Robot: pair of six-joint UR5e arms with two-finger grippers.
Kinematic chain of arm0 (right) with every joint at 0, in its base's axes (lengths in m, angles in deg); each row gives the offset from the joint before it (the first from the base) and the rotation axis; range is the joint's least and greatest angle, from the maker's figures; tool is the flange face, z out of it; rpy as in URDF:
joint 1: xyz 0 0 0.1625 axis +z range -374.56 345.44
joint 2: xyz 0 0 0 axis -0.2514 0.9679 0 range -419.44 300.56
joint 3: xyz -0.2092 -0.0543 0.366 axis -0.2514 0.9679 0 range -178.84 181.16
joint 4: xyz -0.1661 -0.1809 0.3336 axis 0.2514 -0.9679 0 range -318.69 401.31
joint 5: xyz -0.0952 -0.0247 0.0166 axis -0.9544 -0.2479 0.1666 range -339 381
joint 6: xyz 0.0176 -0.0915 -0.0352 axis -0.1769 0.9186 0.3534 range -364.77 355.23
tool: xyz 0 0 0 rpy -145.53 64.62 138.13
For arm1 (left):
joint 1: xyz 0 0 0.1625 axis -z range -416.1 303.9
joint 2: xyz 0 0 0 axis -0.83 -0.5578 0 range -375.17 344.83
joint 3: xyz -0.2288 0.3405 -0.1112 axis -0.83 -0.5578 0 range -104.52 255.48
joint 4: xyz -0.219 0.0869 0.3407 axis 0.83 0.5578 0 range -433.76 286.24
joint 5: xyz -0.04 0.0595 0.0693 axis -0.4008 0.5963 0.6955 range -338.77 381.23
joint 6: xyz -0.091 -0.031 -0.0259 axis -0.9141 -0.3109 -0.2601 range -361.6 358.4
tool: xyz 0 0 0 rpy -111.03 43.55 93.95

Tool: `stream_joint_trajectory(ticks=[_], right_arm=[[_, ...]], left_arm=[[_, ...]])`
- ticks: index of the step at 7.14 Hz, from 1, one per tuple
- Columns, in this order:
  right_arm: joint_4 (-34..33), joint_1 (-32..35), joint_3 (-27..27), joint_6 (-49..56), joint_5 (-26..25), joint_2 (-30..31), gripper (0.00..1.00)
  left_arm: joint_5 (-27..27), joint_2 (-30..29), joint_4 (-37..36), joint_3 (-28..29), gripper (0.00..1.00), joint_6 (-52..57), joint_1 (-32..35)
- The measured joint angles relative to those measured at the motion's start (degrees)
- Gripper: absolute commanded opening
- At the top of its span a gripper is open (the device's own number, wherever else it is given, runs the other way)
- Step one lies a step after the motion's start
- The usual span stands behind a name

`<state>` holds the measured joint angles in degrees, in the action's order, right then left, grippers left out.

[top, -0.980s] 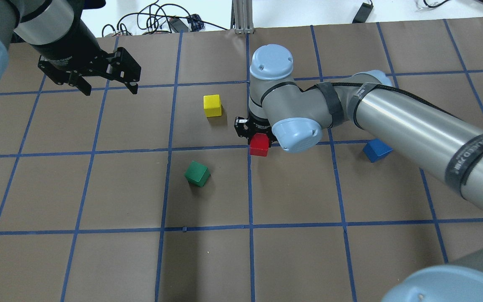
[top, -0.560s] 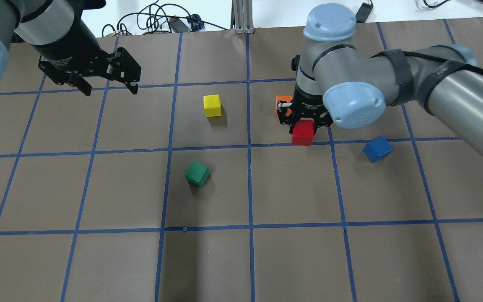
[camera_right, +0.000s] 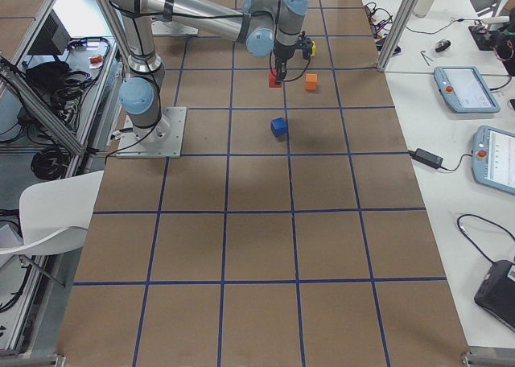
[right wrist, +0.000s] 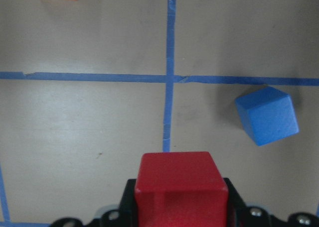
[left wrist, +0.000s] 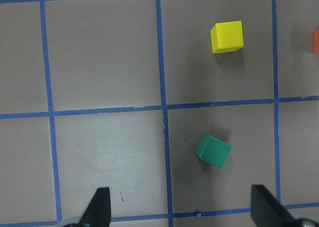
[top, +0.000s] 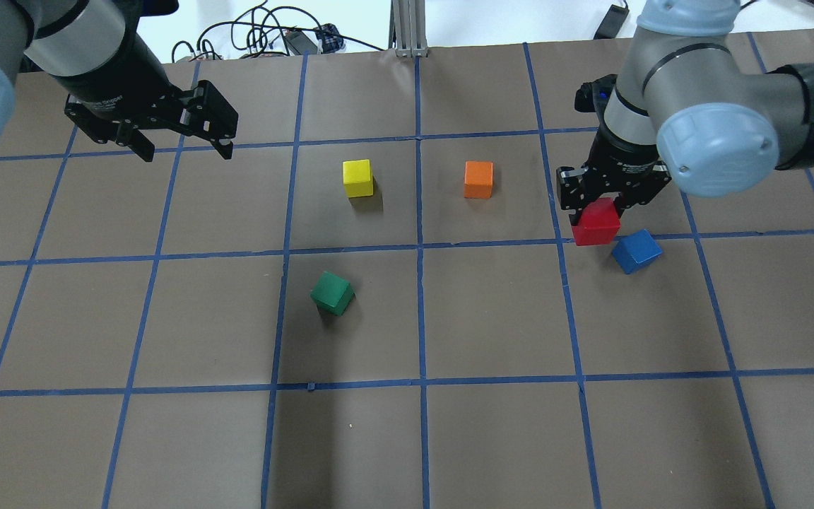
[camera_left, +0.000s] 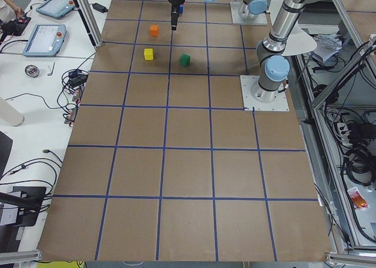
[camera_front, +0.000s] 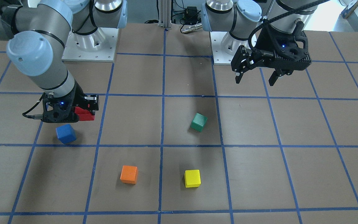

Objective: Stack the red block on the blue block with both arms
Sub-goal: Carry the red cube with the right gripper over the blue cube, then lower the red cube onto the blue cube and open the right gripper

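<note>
My right gripper (top: 596,211) is shut on the red block (top: 596,223) and holds it above the table, just left of the blue block (top: 636,251). In the right wrist view the red block (right wrist: 182,184) sits between the jaws, and the blue block (right wrist: 267,116) lies on the table ahead to the right, turned at an angle. In the front-facing view the red block (camera_front: 84,114) is up and right of the blue block (camera_front: 66,133). My left gripper (top: 184,147) is open and empty, raised over the far left of the table.
A yellow cube (top: 357,177) and an orange cube (top: 478,179) sit in the far middle squares. A green cube (top: 332,293) lies turned, left of centre. The brown table cover (top: 492,438) has a blue tape grid. Cables lie past the far edge.
My right arm has carried the red block to the right, from the centre line to beside the blue block, uncovering the orange cube. The left arm has not moved.
</note>
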<state>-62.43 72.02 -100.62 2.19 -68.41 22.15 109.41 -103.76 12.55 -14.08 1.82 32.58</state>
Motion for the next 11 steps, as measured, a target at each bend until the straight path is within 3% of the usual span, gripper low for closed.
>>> stream_joint_trajectory(ticks=[4, 7, 11], right_arm=[[-2.9, -9.8, -2.9, 14.2, 0.4, -0.4, 0.0], [-18.1, -10.7, -10.7, 23.1, 0.5, -1.5, 0.0], [-22.1, -10.8, -12.0, 26.8, 0.8, -3.3, 0.0]], left_arm=[[0.0, 0.0, 0.0, 0.0, 1.0, -0.1, 0.1], [0.0, 0.0, 0.0, 0.0, 1.0, -0.1, 0.1], [-0.1, 0.0, 0.0, 0.0, 1.0, -0.2, 0.1]])
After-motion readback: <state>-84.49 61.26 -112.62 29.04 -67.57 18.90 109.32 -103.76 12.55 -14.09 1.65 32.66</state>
